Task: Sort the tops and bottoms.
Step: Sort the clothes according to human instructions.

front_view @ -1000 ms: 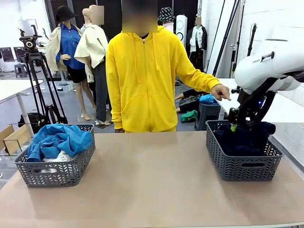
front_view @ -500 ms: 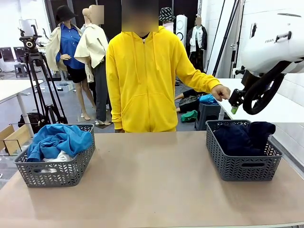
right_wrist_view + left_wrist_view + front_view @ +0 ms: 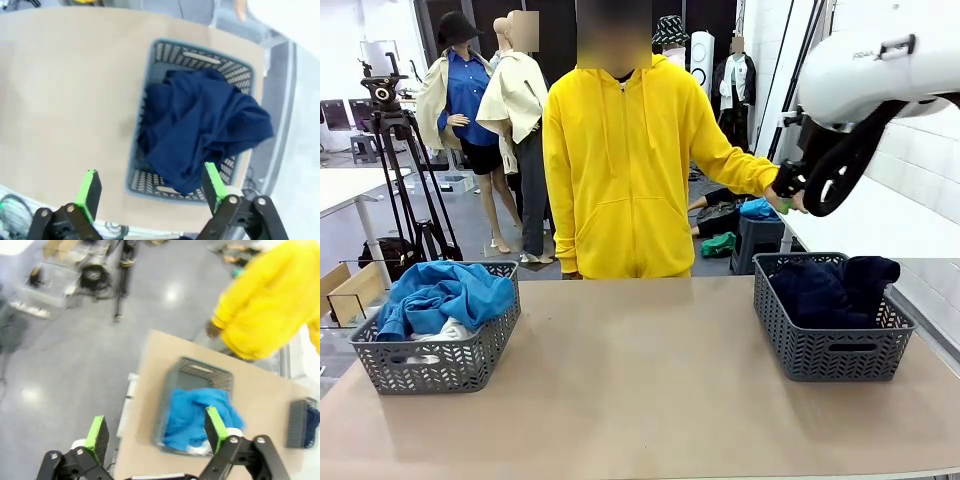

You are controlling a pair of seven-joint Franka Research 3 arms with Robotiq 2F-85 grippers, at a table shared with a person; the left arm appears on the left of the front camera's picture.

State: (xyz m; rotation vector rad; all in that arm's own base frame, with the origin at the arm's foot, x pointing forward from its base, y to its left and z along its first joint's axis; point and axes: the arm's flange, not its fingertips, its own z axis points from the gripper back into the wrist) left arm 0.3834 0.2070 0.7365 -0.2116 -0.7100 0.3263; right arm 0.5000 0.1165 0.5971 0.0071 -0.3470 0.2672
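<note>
The tops lie in the left grey basket (image 3: 440,362): a bright blue garment (image 3: 448,295) piled over a white one (image 3: 448,331). The bottoms (image 3: 835,285), dark navy cloth, fill the right grey basket (image 3: 830,345). My right gripper (image 3: 788,200) hangs high above that basket's far left corner, open and holding nothing. In the right wrist view its fingers (image 3: 90,192) stand wide apart over the navy bottoms (image 3: 200,130). The left gripper (image 3: 156,435) is open too, out of the front view.
A person in a yellow hoodie (image 3: 625,160) stands at the table's far edge, one hand (image 3: 782,192) held out close behind my right gripper. The brown tabletop (image 3: 640,380) stretches bare between the two baskets. A tripod (image 3: 395,160) stands beyond the left side.
My right gripper has risen out of the right basket and drifted left, leaving the navy cloth lying inside. The baskets and the left side look the same.
</note>
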